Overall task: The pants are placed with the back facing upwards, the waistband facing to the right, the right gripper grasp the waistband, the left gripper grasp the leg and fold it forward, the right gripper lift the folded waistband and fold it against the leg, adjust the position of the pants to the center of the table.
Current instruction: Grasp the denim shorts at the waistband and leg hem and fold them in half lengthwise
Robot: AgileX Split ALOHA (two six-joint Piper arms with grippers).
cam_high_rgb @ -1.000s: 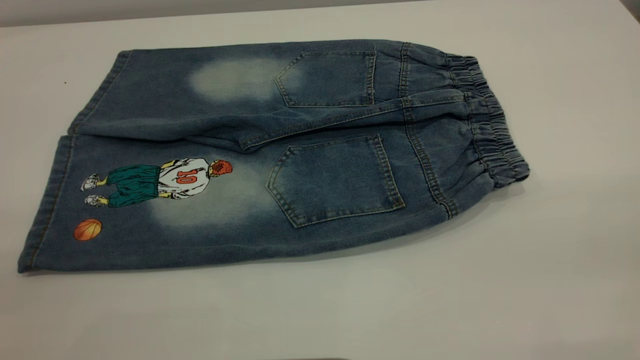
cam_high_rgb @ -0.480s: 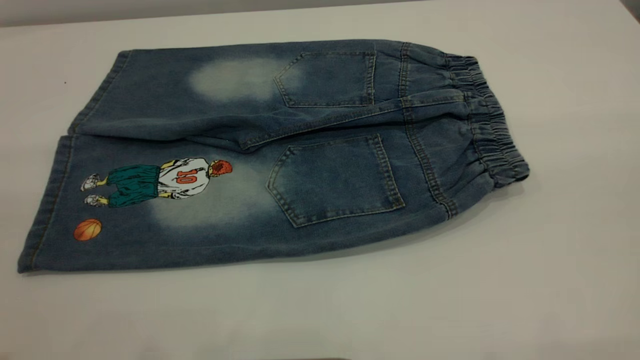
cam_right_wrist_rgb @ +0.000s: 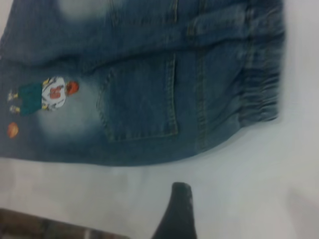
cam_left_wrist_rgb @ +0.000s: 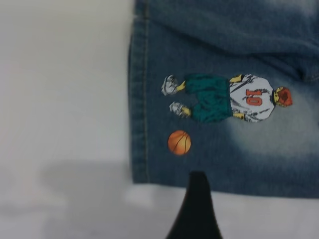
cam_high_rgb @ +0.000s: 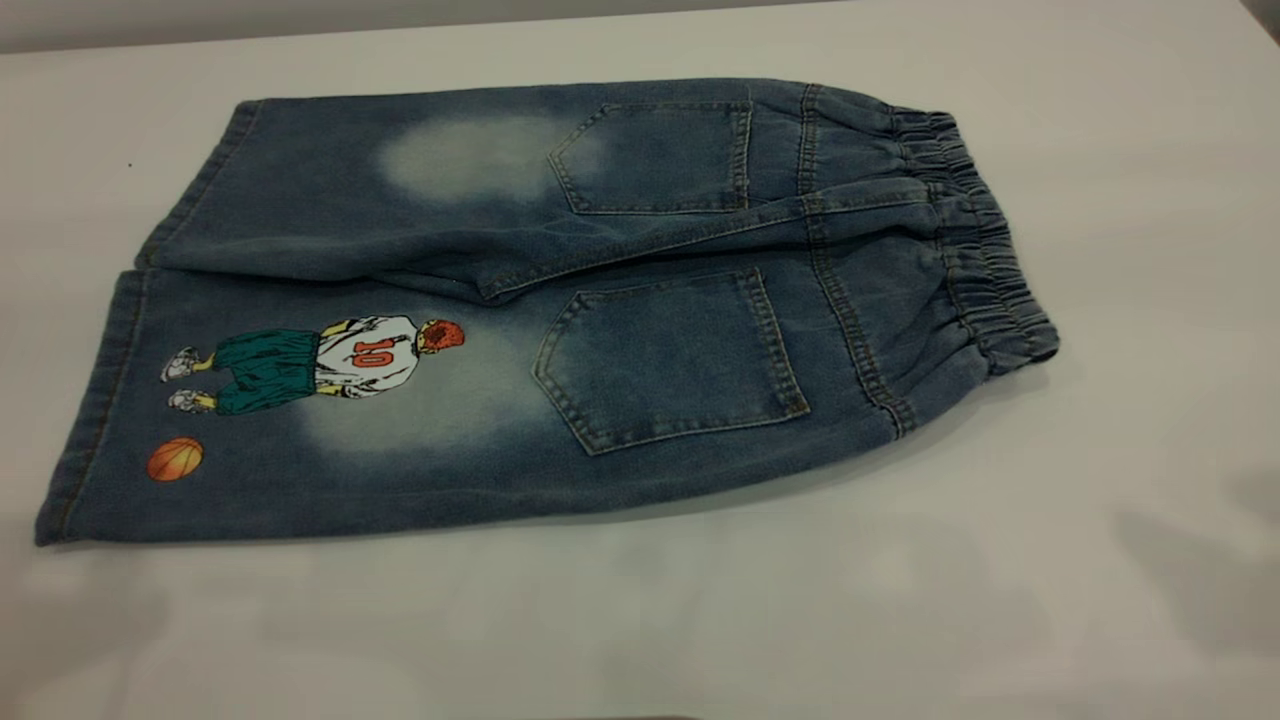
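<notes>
Pants: you are looking at the pants (cam_high_rgb: pixel 540 310) lying flat on the table (cam_high_rgb: pixel 1100 560), back up, both back pockets showing; the waistband (cam_high_rgb: pixel 975 255) is pointing right and the leg hems left, as the task asks.
Progress: you are at the very start, as I judge it; nothing is folded yet, neither leg nor waistband is being held, and the two grasps, both folds and the centring are all waiting for you.
Left gripper: you are seeing only one dark finger (cam_left_wrist_rgb: pixel 195 209) in the left wrist view, hanging over bare table just beside the near edge of the leg, close to the basketball print (cam_left_wrist_rgb: pixel 179 142); whether it is open or closed you cannot tell.
Right gripper: likewise one dark finger (cam_right_wrist_rgb: pixel 177 211) is showing in the right wrist view, over bare table near the pants' near edge, off the cloth; its state you cannot tell either.
Surroundings: soft shadows are lying on the table near both front corners; nothing else is sitting on it.
Obstacles: nothing is blocking either approach; the waistband is gathered and bunched, so you are likely needing a deep bite there.
</notes>
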